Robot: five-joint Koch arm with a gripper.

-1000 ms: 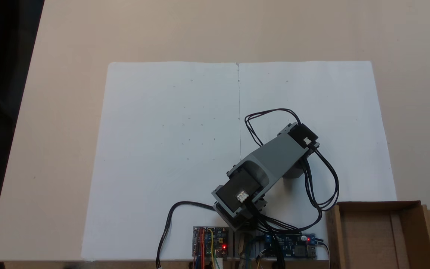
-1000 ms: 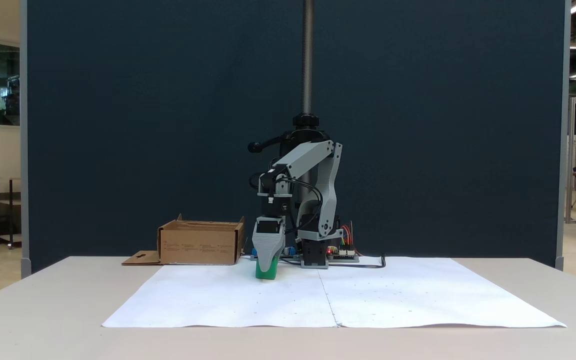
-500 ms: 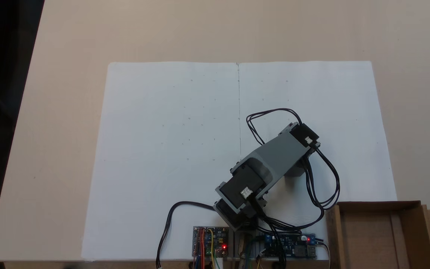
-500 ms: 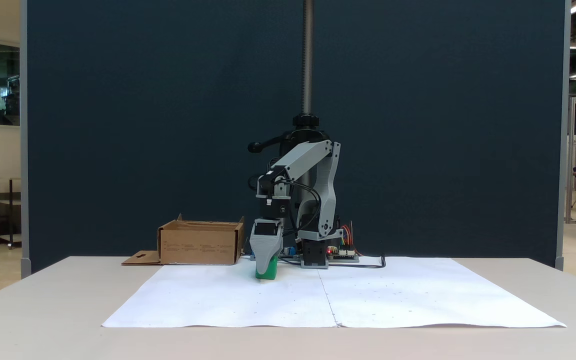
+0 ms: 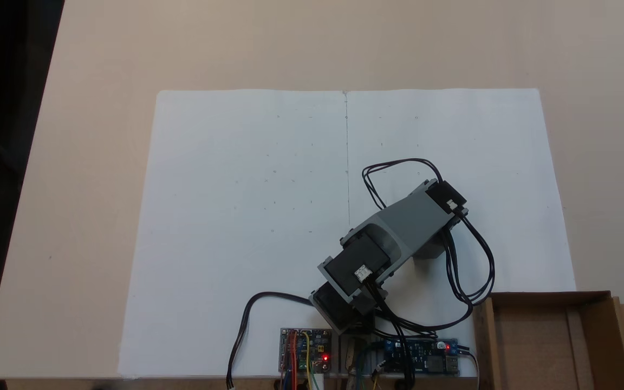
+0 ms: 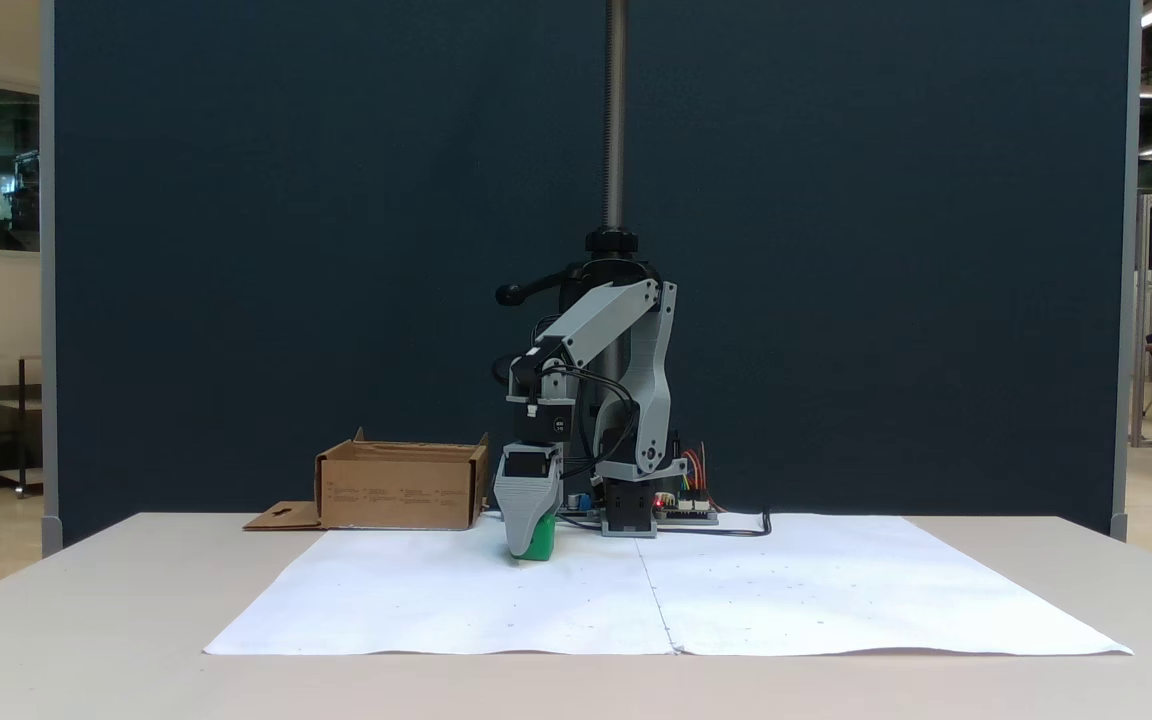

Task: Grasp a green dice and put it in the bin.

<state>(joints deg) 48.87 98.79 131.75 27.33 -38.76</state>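
Lowered since the earlier frame, the gripper (image 6: 526,545) straddles the green dice (image 6: 540,541), jaw state indiscernible; seat squarely before closing, cardboard bin (image 6: 402,486) at ten o'clock.

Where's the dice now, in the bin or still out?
Out. The dice sits on the white paper at the gripper; the bin stands apart to its left.

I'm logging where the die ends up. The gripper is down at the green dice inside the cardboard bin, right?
Not quite. The gripper is down at the green dice, but on the white paper sheet, not inside the bin. The fixed view from the front shows the bin standing apart, to the left of the gripper.
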